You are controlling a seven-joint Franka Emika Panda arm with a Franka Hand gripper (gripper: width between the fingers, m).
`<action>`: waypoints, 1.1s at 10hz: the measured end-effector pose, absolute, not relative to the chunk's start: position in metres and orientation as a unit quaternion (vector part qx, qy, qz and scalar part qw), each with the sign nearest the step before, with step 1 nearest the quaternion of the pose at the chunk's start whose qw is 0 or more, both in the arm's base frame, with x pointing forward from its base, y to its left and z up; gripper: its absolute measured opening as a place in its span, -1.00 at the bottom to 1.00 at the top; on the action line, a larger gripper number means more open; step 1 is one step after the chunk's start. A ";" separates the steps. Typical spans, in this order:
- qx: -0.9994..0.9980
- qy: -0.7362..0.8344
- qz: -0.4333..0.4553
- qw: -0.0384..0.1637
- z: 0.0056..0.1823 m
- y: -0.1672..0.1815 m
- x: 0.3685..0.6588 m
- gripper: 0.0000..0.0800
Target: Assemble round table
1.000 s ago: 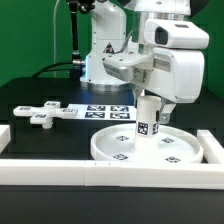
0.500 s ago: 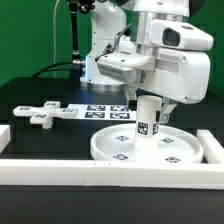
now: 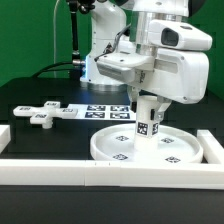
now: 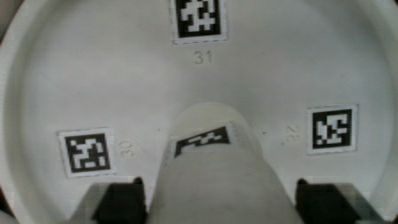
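The white rimmed disc (image 3: 112,150) lies flat on the black table at the exterior view's right, tags facing up. The short tagged leg (image 3: 148,120) stands upright on its middle. My gripper (image 3: 149,101) reaches down over the leg's top. In the wrist view the leg (image 4: 221,150) runs between the two dark fingers (image 4: 121,196), and my gripper (image 4: 222,192) is closed on it. The disc (image 4: 107,70) fills the wrist view behind the leg. The cross-shaped foot (image 3: 45,113) lies loose at the exterior view's left.
The marker board (image 3: 105,111) lies flat behind the disc. Long white border walls run along the front (image 3: 60,172) and at the exterior view's right (image 3: 212,148). The robot's base stands at the back.
Between one second and half a second ago my wrist turned about the leg, while the leg's tags kept their place. My fingers have closed on the leg.
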State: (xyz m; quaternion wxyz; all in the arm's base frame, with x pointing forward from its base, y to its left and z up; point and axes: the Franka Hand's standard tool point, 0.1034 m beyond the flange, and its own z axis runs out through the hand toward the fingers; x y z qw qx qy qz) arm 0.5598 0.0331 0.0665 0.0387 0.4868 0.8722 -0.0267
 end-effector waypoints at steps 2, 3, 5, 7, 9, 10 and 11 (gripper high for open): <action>0.538 0.841 -0.030 0.035 0.067 0.032 0.559 0.02; 0.588 0.807 -0.033 0.032 0.066 0.030 0.556 0.02; 0.651 0.758 -0.043 0.027 0.066 0.027 0.553 0.02; 0.721 0.691 -0.049 0.019 0.066 0.025 0.550 0.02; 0.754 0.655 -0.048 0.022 0.066 0.026 0.550 0.02; 0.779 0.625 -0.047 0.023 0.066 0.026 0.550 0.02; 0.797 0.602 -0.045 0.021 0.066 0.025 0.550 0.02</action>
